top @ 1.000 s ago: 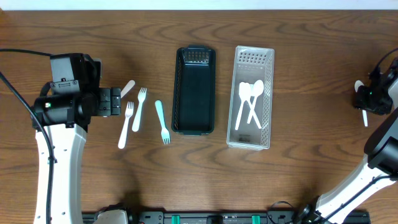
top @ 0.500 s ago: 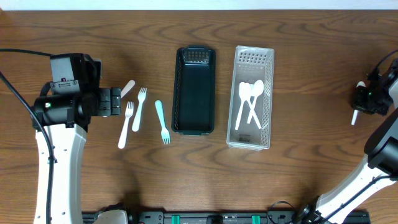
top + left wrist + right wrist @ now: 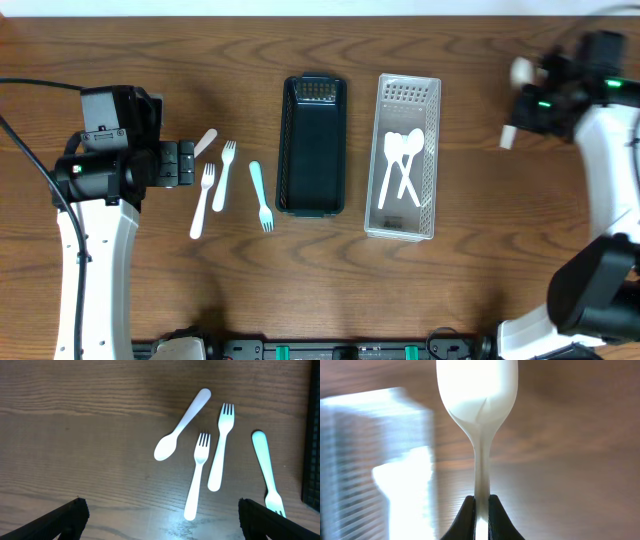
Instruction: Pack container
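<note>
Right wrist view: right gripper (image 3: 481,505) pinches spoon (image 3: 477,390) by thin handle, right of clear tray (image 3: 437,160); it may swivel & drop outside. Left gripper (image 3: 160,522) spread, empty.

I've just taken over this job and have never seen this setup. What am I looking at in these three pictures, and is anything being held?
Two robot arms work at a wooden table. The wide picture looks down from above. The other two come from a camera on each wrist. The left gripper is open near two white forks, a loose white spoon and a pale blue fork. In the middle stand an empty black tray and a clear tray holding three white spoons. The right gripper pinches the held spoon by its handle.
</note>
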{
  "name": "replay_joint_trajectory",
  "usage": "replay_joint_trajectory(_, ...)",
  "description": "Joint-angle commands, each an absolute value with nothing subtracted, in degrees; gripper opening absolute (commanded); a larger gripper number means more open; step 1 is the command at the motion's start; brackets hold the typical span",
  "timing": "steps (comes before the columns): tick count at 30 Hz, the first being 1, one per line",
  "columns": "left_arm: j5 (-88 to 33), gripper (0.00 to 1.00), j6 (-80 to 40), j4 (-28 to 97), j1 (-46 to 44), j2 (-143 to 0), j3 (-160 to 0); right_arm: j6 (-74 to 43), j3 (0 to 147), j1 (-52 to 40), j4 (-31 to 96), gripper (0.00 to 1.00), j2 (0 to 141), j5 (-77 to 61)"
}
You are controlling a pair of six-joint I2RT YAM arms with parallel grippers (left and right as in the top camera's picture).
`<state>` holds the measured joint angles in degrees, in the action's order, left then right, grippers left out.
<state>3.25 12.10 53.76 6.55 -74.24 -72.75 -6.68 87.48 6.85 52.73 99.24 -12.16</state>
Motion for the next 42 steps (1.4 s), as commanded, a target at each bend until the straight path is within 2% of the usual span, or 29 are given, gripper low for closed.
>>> replay_joint_trajectory(1, 3.66, 0.98, 12.8, 53.84, 6.83, -74.08, -73.36, -11.07, 87.2, -2.07, 52.49, 0.01, 101.67, -10.68)
replay_joint_trajectory(5, -0.45, 0.98, 10.83, 53.95, 6.83, -74.08, -73.36, -13.39, 87.2, -11.25, 51.57, 0.01, 106.85, -6.76)
replay_joint_trajectory(9, -6.42, 0.98, 8.45, 53.93, 6.83, -74.08, -73.36, -16.36, 87.2, -16.27, 50.02, 0.02, 112.71, -5.23)
replay_joint_trajectory(10, -7.01, 0.98, 8.43, 53.95, 6.83, -74.08, -73.36, -16.49, 87.2, -17.08, 49.5, 0.13, 113.86, -5.41)
replay_joint_trajectory(12, -7.09, 0.98, 7.6, 53.95, 6.83, -74.11, -73.36, -16.45, 87.2, -18.31, 48.77, 0.43, 115.37, -5.37)
replay_joint_trajectory(13, -7.07, 0.98, 7.38, 53.95, 6.83, -74.11, -73.36, -16.32, 87.2, -18.65, 48.58, 0.49, 115.5, -5.34)
replay_joint_trajectory(18, -6.85, 0.98, 6.37, 53.3, 6.85, -74.17, -73.36, -16.27, 87.79, -18.65, 46.41, 0.52, 112.38, -1.26)
replay_joint_trajectory(21, -6.55, 0.98, 2.68, 51.75, 6.85, -74.67, -73.36, -16.29, 87.99, -17.21, 45.65, 0.57, 107.9, 3.81)
replay_joint_trajectory(25, -2.52, 0.98, -2.24, 51.13, 6.85, -76.93, -73.36, -16.27, 87.99, -11.62, 45.63, 0.64, 101.73, 7.57)
replay_joint_trajectory(29, -1.67, 0.98, -3.88, 51.27, 6.85, -81.19, -73.36, -16.38, 87.96, -1.43, 46.65, 0.73, 98.28, 7.46)
replay_joint_trajectory(36, -1.69, 0.99, -6.52, 49.74, 6.85, -90.0, -73.36, -18.41, 87.83, 16.21, 54.02, 0.79, 101.65, 6.09)
replay_joint_trajectory(38, -1.72, 0.96, -4.67, 49.15, 6.83, -92.58, -73.36, -18.44, 87.81, 19.25, 55.7, 0.78, 103.48, 4.51)
replay_joint_trajectory(42, -1.72, 0.93, 8.32, 47.66, 6.83, -97.21, -73.36, -18.41, 87.81, 23.4, 57.28, 0.72, 106.78, -0.6)
